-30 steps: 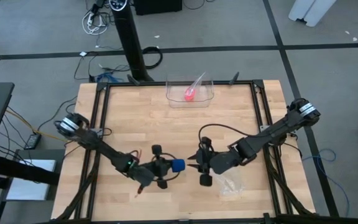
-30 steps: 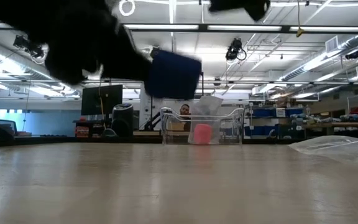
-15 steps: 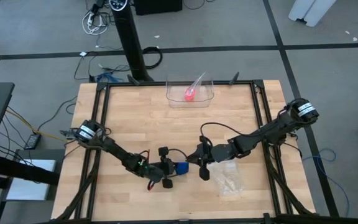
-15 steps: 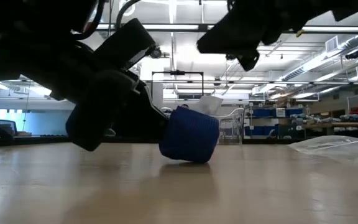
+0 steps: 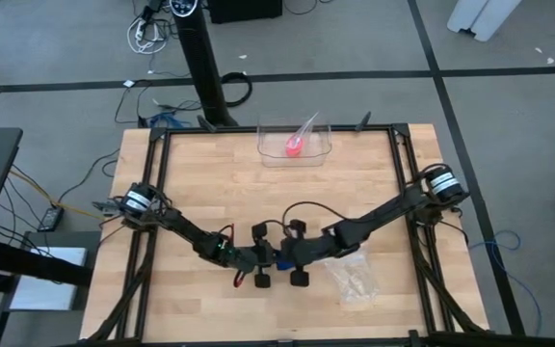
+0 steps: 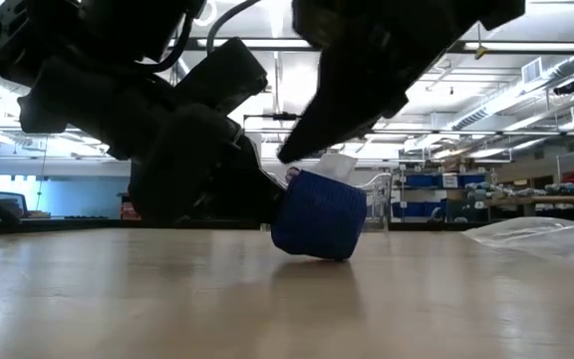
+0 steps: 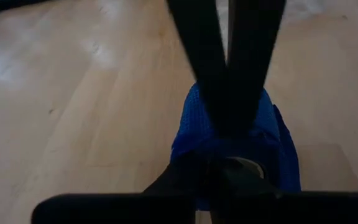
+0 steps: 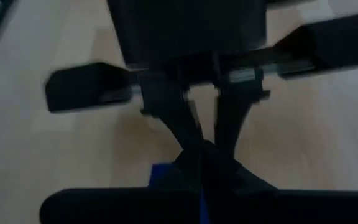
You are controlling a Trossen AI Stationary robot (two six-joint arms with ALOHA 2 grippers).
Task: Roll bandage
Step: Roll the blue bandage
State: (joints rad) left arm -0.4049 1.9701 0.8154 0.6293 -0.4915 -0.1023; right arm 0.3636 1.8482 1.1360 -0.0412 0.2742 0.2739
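Blue bandage (image 6: 318, 213), already wound into a small roll, sat on the bench (image 5: 210, 183) with both my hands meeting at it. My left hand (image 5: 264, 265) clenched on the roll; my right hand (image 5: 295, 260) pressed in just beside, its fingers hidden, so I cannot tell. I judged the rolling nearly finished: next, tuck the loose end snug.

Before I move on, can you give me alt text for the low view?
A bright blue rolled fabric bandage rests on the pale wooden table, with the dark left gripper against one side and the right gripper coming down from above. A clear plastic bag lies nearby.
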